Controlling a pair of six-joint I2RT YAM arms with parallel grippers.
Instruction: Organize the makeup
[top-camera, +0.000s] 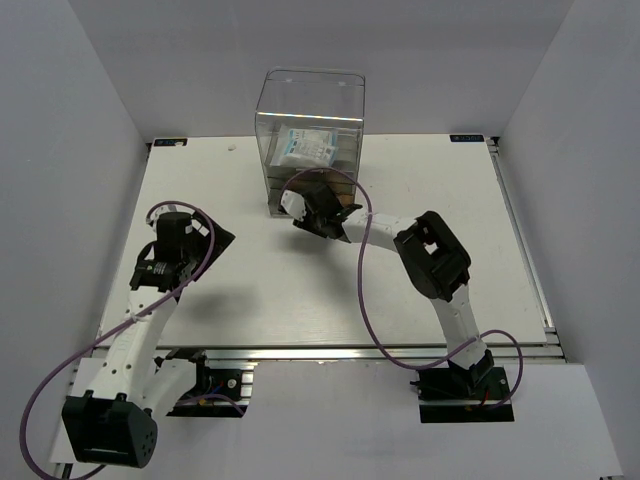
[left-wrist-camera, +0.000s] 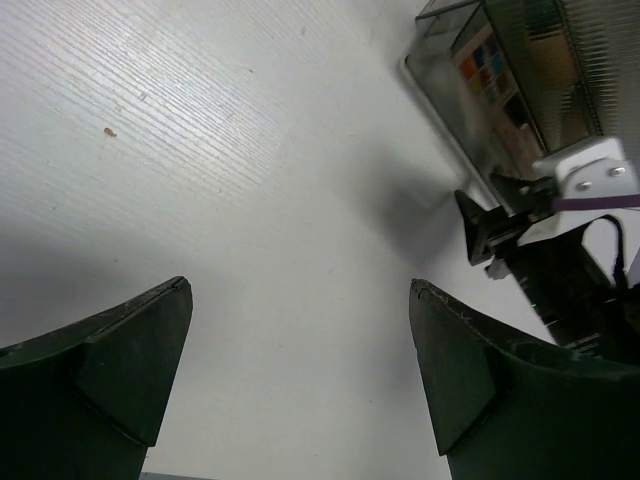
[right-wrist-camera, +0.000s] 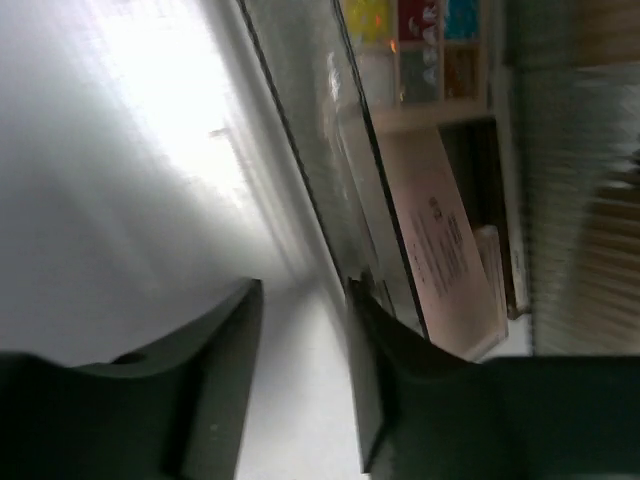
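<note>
The makeup sits inside the tall clear acrylic drawer box (top-camera: 310, 110) at the back of the table. A white-blue packet (top-camera: 306, 147) lies in its upper part. A multicoloured palette (right-wrist-camera: 420, 40) and a flat peach palette (right-wrist-camera: 440, 240) show through the clear wall. My right gripper (right-wrist-camera: 303, 290) is down at the box's lower front, open with a narrow gap and only bare table between the fingers; one finger lies right along the box's edge. From above, the right gripper (top-camera: 305, 205) is at the front of the box. My left gripper (left-wrist-camera: 300, 290) hangs wide open over bare table at the left, holding nothing.
The white table (top-camera: 300, 290) is walled by white panels at the back and on both sides. The box (left-wrist-camera: 440, 80) and the right gripper (left-wrist-camera: 480, 225) lie to the upper right in the left wrist view. Purple cables loop off both arms.
</note>
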